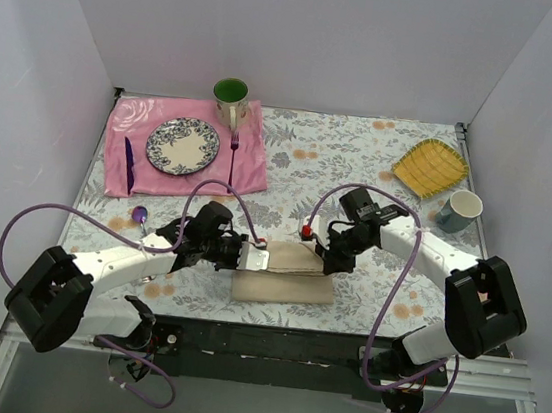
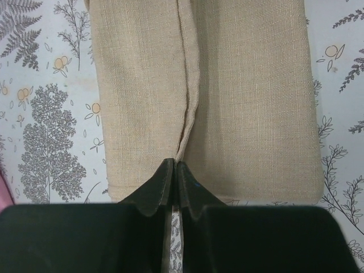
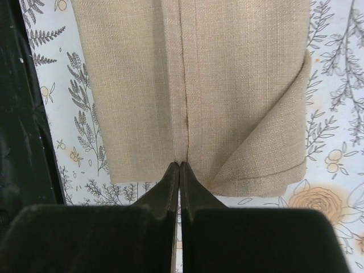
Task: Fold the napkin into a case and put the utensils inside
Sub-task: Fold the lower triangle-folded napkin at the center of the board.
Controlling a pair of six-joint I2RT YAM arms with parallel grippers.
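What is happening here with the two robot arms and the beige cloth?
The two arms are folding the napkin on the table. The left end effector and the right end effector are shut on the fold's edge at opposite ends. The napkin is already a narrow oblong. The spoon lies on the table to its left, not yet inside.

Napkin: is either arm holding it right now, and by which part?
Yes, both. The left fingers and the right fingers are each shut on the napkin, pinching its middle seam at opposite short ends.
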